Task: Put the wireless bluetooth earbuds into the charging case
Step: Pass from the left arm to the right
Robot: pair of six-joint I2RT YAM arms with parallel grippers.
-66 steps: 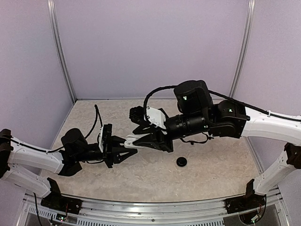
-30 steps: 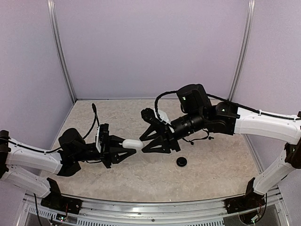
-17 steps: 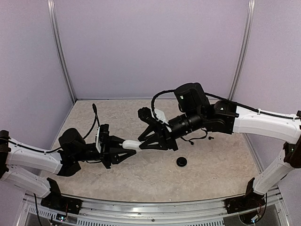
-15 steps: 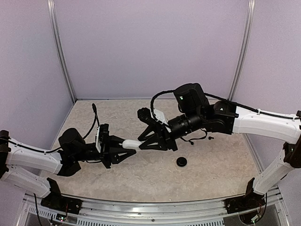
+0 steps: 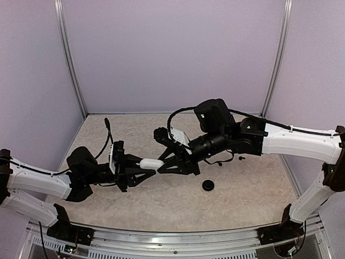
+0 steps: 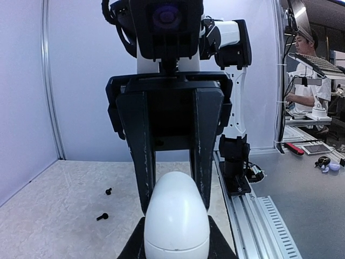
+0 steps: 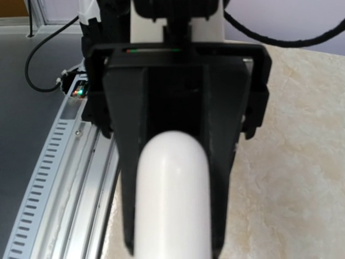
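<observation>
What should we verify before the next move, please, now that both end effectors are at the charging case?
1. Left end effector shut on the charging case: ok.
2. Right end effector straddling the case's far end: ok.
3. Right fingers actually clamping it: cannot tell.
4. Case opened: not ok; it looks closed.
5. Earbuds located: ok; two on the table, toward the back right.
6. Case held above the table: ok.

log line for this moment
left hand: holding charging case aloft | right hand: gripping its far end | case: closed
</observation>
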